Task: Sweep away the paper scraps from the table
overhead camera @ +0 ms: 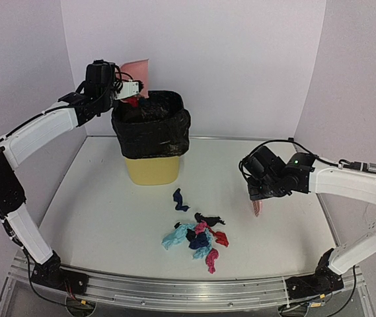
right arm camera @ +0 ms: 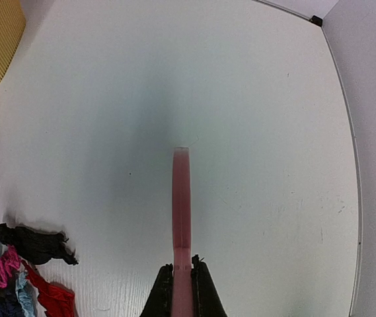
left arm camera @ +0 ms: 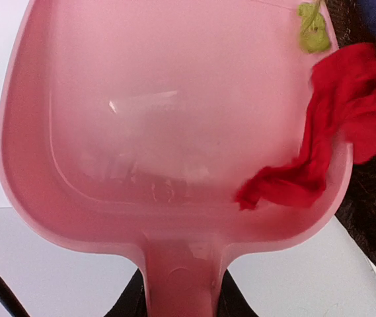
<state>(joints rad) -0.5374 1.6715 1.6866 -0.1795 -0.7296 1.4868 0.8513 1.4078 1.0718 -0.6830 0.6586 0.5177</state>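
Note:
Paper scraps [overhead camera: 197, 238] in light blue, navy, pink, red and black lie in a cluster at the front middle of the white table [overhead camera: 95, 211], with one navy scrap [overhead camera: 180, 199] apart behind it. My left gripper [overhead camera: 135, 89] is shut on the pink dustpan's handle [left arm camera: 178, 277] and holds the pan [left arm camera: 168, 112] tilted over the bin. A red scrap [left arm camera: 326, 139] hangs at the pan's edge. My right gripper [overhead camera: 259, 195] is shut on the pink hand brush [right arm camera: 182, 211], held above the table to the right of the cluster. Some of the scraps show in the right wrist view [right arm camera: 22, 264].
A yellow bin [overhead camera: 152, 168] lined with a black bag [overhead camera: 151, 125] stands at the back middle. White walls enclose the table. An aluminium rail [overhead camera: 188, 290] runs along the front edge.

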